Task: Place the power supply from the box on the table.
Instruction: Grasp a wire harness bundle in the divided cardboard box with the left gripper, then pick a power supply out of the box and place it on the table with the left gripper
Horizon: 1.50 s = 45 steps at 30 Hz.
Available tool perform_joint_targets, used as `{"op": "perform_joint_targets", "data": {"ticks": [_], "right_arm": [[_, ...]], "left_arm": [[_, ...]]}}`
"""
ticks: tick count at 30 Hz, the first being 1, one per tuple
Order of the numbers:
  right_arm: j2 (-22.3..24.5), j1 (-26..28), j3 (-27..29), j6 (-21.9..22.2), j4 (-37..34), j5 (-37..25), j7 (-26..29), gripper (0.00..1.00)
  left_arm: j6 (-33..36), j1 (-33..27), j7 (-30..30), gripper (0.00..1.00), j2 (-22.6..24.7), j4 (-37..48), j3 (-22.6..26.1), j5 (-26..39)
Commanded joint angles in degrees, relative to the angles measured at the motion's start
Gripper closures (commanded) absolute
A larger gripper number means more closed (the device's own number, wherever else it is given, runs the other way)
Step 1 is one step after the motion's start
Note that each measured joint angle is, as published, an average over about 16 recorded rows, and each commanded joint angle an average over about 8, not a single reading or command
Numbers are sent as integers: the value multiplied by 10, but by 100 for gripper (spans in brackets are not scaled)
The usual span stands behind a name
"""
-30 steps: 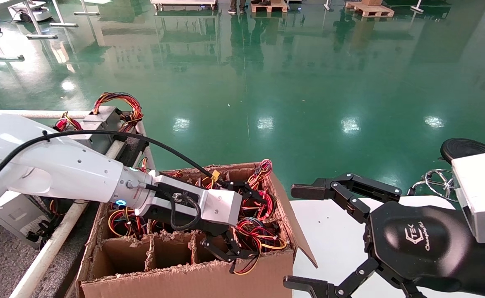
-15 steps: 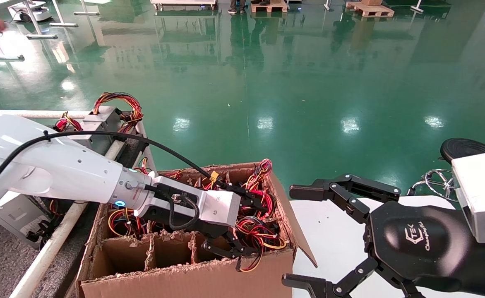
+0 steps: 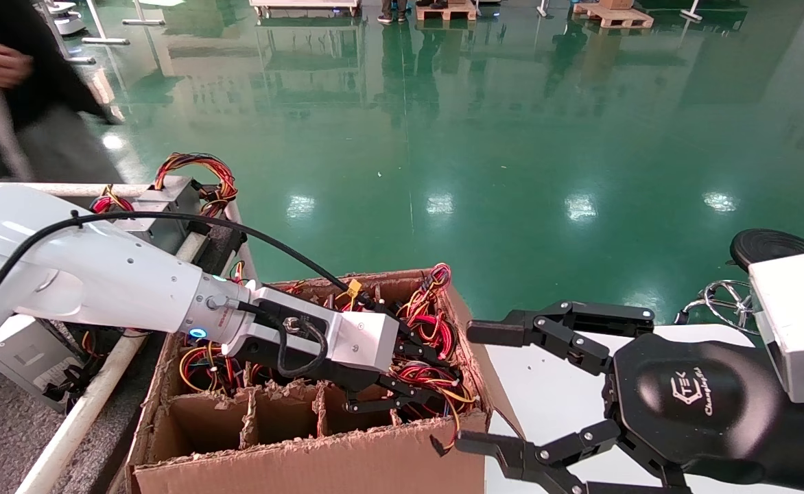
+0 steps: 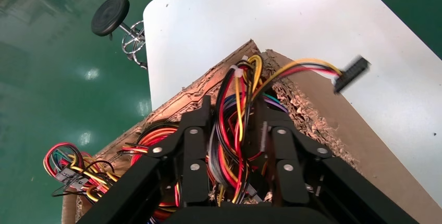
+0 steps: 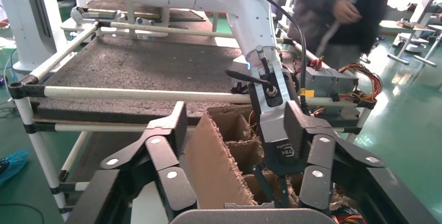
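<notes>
Since the earlier frame our left gripper (image 3: 402, 374) has stayed about where it was in the box (image 3: 306, 453), and a person in dark clothes (image 3: 11, 75) has come in at the far left. We see the left gripper's two black fingers (image 4: 193, 151) closed narrowly around a bundle of red, yellow, black and purple wires (image 4: 237, 130); one strand of it ends in a black connector (image 4: 352, 67) hanging past the cardboard rim. The metal body of the power supply in that cell is hidden under the wires, so we cannot tell how it lies.

Our right gripper (image 3: 512, 391) hovers just beside the box's right wall, over the smooth white tabletop (image 3: 553, 412), its two fingers spread wide and holding nothing.

We count one box, with three empty cells showing along its near row. On the grey felt table (image 5: 130, 67) to the left we count two silver power supplies (image 3: 162, 206) at the far corner, with their wire loops, and one pale unit (image 3: 25, 357) lower down beside the table's white tube edge.
</notes>
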Motion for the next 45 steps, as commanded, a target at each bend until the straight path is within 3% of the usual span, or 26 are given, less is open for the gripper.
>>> {"op": "perform_joint_targets", "data": {"ticks": [1,13,28,45], "right_arm": [[0,0,0,0,0,0,0,100],[0,0,0,0,0,0,0,100],[0,0,0,0,0,0,0,100],[0,0,0,0,0,0,0,100]], "left_arm": [[3,-1,3,100,1,4,2,-3],[19,-3,7,100,-8,13,15,-25],[36,-34,-1,100,-52,-16,12,-65],[57,-106,21,100,-72,-44,-84,-80]]}}
